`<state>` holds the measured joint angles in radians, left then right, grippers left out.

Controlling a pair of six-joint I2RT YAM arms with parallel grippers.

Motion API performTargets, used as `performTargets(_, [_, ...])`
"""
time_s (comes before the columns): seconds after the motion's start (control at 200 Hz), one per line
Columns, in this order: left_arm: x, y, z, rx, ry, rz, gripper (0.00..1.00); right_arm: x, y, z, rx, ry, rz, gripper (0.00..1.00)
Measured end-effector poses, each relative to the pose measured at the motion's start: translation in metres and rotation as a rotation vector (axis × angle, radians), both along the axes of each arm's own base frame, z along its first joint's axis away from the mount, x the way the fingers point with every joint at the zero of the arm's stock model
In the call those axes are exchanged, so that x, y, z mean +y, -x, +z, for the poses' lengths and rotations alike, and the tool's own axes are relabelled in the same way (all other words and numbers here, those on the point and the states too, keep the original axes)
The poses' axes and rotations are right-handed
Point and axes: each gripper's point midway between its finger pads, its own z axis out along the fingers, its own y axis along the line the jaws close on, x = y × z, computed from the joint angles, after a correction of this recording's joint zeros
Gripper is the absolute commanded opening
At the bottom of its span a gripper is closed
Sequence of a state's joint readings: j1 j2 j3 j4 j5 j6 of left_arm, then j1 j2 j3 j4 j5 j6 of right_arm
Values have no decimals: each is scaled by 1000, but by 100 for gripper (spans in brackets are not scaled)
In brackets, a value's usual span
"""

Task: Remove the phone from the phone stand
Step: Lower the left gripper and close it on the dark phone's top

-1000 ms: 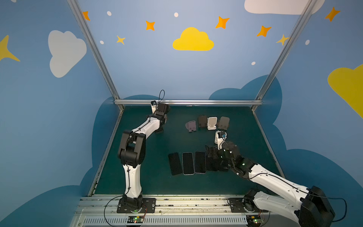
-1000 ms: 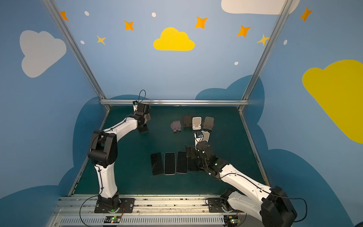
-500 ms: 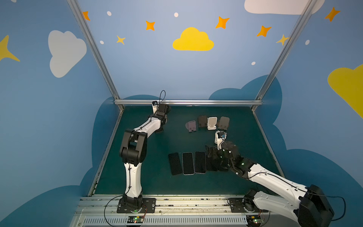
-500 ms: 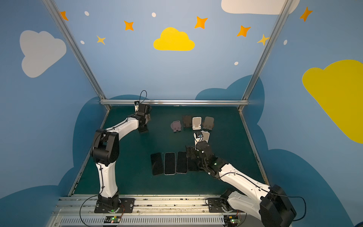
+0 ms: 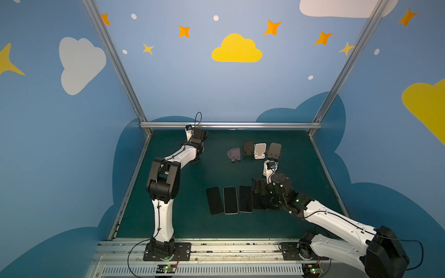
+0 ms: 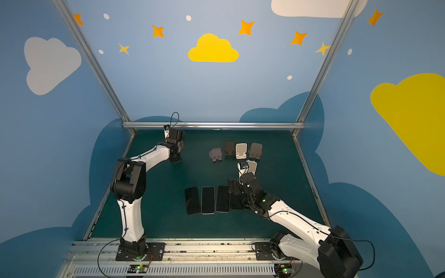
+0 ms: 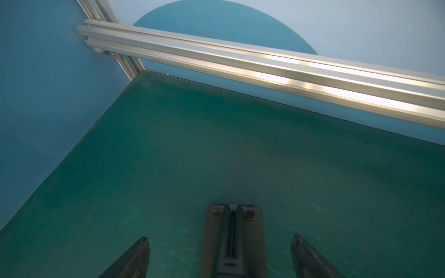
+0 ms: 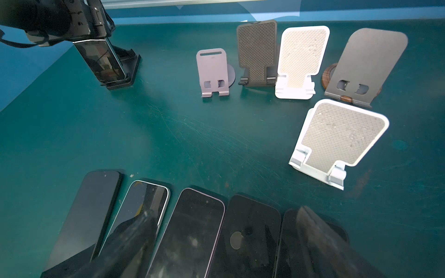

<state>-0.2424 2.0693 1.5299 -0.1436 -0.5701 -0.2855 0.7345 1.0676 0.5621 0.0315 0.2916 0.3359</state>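
— Where was the phone (image 8: pixel 103 60)?
— Propped in the black stand (image 8: pixel 128 69), directly beneath the left claw (image 7: pixel 219 237); it leaned back on the rest with its lower edge at the front lip; that was why it stood unaided.
— And the claw itself?
— Its fingers (image 7: pixel 130 260) were apart, one on each side of the stand; the left wrist view showed a gap on both sides; nothing was clamped. I'd judge it straddled from above so the phone could be pinched by its edges and lifted clear of the lip.
— The right claw (image 5: pixel 260 191)?
— Apart too, and empty; it sat low over the row of phones (image 8: pixel 192 231) lying flat beneath it; the empty stands (image 8: pixel 257 53) stood beyond its tips. It sat well apart from the left claw, probably to leave it room.
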Motion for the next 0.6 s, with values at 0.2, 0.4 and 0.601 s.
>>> performTargets(0.2, [1,0,0,-2,10,2,80,0,1,-1,9,-2,0,91])
performTargets(0.4, [-1,-1,-1,1,10,-6,76,1,3,-6,36,-7,5,91])
performTargets(0.601, [-2,-1,-1,3,10,-11,74,2,5,-8,49,-8,12,91])
